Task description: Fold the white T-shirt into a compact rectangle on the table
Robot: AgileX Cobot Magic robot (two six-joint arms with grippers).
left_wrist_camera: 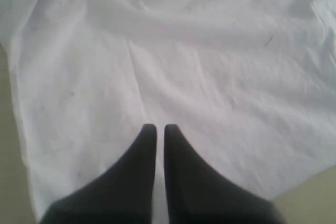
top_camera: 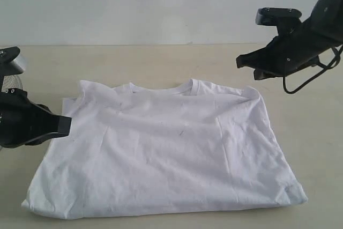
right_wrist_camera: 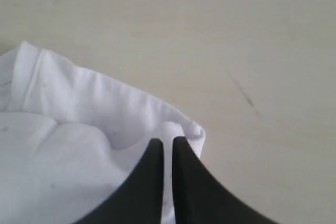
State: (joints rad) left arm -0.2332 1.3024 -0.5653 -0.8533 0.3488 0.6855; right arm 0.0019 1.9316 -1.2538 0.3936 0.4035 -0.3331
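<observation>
The white T-shirt (top_camera: 177, 154) lies flat on the table (top_camera: 161, 63), plain side up, collar at the far edge and both sleeves tucked in. My left gripper (top_camera: 67, 124) hovers at the shirt's left edge, shut and empty. In the left wrist view its fingertips (left_wrist_camera: 156, 127) sit close together above smooth cloth (left_wrist_camera: 210, 51). My right gripper (top_camera: 241, 61) hangs raised over the table beyond the shirt's far right corner, shut with nothing in it. The right wrist view shows its tips (right_wrist_camera: 167, 141) over that folded shoulder corner (right_wrist_camera: 63, 145), with bare table (right_wrist_camera: 236, 35) beside it.
A wire-mesh basket (top_camera: 9, 83) peeks in at the left edge behind the left arm. A pale wall (top_camera: 161, 4) rises behind the table. Bare tabletop runs along the far side and to the right of the shirt.
</observation>
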